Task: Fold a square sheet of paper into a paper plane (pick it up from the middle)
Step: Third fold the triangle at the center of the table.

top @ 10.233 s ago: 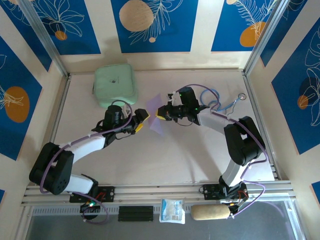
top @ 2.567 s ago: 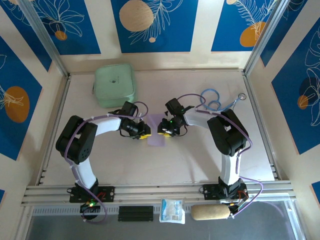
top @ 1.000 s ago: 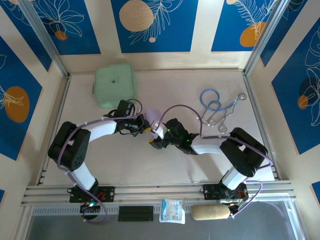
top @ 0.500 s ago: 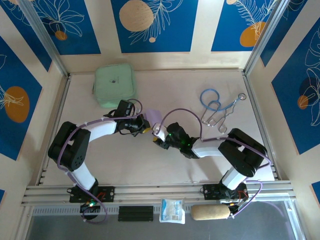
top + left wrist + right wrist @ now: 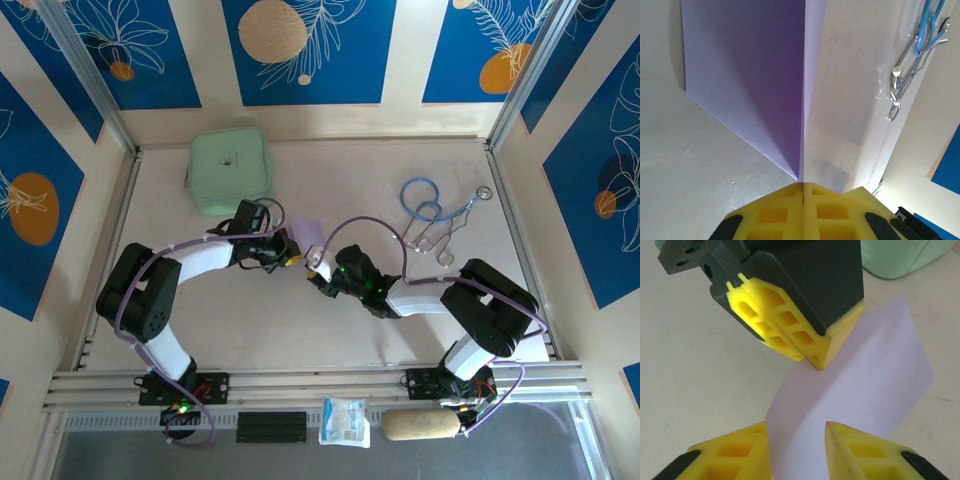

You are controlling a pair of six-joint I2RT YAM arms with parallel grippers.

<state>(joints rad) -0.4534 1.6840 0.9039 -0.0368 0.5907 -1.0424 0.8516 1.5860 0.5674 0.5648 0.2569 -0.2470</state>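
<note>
My left gripper (image 5: 293, 257) is clenched on the sheet of paper (image 5: 308, 231) near the middle of the table (image 5: 350, 330); in the left wrist view its yellow fingers (image 5: 775, 215) are pressed flat together, and the paper's crease comes straight out of the seam between them. The sheet is pale lilac and plain, with nothing printed on it; it is folded along that one crease, with a darker panel on the left of the line and a paler panel on the right, and the bottom edge of the darker panel runs slantwise into the pinch. My right gripper (image 5: 313, 268) is just beside the left one and released; seen from its own wrist camera, its two yellow fingers (image 5: 860, 455) stand apart with the curved sheet rising between them. I cannot tell whether either pad touches the paper. The pinched corner lies past my right fingertips, and the sheet bows away towards the mint-green pouch (image 5: 231, 170), which sits well apart at the far left of the table. The pouch has a small dark mark at its centre – too small to read. A blue loop of tubing (image 5: 425, 197) and the metal ear tubes of a stethoscope lie far right; a white and blue packet (image 5: 345, 421) sits below the table's near rail – its print is too small to read.
</note>
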